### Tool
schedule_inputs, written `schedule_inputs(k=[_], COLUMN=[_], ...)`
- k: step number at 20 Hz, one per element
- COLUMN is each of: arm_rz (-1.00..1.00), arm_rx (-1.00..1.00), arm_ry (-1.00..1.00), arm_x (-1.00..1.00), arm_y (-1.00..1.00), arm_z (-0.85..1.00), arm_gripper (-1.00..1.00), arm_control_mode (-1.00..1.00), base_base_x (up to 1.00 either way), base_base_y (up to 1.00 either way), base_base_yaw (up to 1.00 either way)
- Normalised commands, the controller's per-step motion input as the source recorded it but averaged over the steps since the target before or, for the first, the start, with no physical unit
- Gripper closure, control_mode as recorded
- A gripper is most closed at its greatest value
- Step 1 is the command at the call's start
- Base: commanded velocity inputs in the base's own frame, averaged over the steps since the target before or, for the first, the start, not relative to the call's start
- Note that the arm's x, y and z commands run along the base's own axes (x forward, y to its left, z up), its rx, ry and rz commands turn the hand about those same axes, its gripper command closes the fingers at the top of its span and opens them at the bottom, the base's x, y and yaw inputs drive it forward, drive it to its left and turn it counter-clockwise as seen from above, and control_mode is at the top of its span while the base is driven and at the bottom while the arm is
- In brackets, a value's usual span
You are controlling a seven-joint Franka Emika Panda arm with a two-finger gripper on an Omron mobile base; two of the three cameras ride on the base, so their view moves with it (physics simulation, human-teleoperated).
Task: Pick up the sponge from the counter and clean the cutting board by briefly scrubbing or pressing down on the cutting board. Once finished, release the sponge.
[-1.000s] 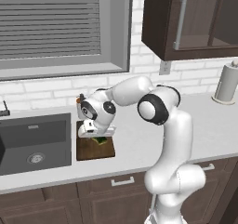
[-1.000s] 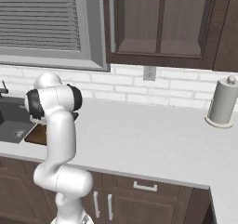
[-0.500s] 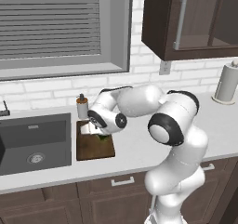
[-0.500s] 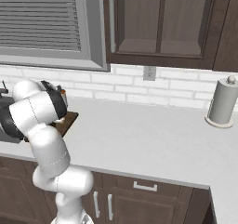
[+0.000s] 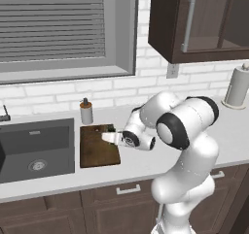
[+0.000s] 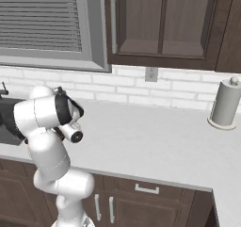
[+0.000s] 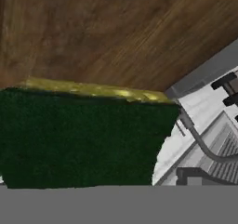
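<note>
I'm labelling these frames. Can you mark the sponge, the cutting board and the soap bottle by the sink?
sponge [image 7: 79, 139], hand view, green top face.
cutting board [image 5: 96, 149], left base view, bare middle of the wood.
soap bottle [image 5: 86, 113], left base view, its body.

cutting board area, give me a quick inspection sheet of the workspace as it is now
surface: long light grey-white counter over dark brown cabinets
job's things: small dark green sponge with yellow layer on the flat dark brown wooden cutting board
clutter: small soap bottle behind the board; paper towel roll far along the counter
grippers: pincer over the board, finger state not visible
cables: nothing seen
surroundings: dark grey sink basin, window blinds, white brick wall
</note>
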Motion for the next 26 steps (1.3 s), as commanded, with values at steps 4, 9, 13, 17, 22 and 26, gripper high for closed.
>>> schedule_inputs(k=[4, 9, 13, 17, 22, 26], arm_rz=[0.05, 0.03, 0.06, 0.01, 0.0, 0.0], arm_rx=[0.22, 0.17, 0.05, 0.14, 0.21, 0.23], arm_ry=[-0.51, -0.5, -0.47, -0.19, -0.08, -0.08], arm_x=[0.1, 0.02, 0.15, -0.11, -0.38, -0.83], arm_y=[0.22, 0.11, 0.0, -0.1, -0.3, -0.07], arm_z=[-0.79, -0.51, -0.03, 0.67, 0.8, 1.0], arm_gripper=[-1.0, -1.0, -1.0, -1.0, -1.0, -1.0], arm_control_mode=[-1.0, -1.0, -1.0, -1.0, -1.0, -1.0], base_base_x=[0.0, 0.0, 0.0, 0.0, 0.0, 0.0], base_base_y=[0.0, 0.0, 0.0, 0.0, 0.0, 0.0], base_base_yaw=[0.0, 0.0, 0.0, 0.0, 0.0, 0.0])
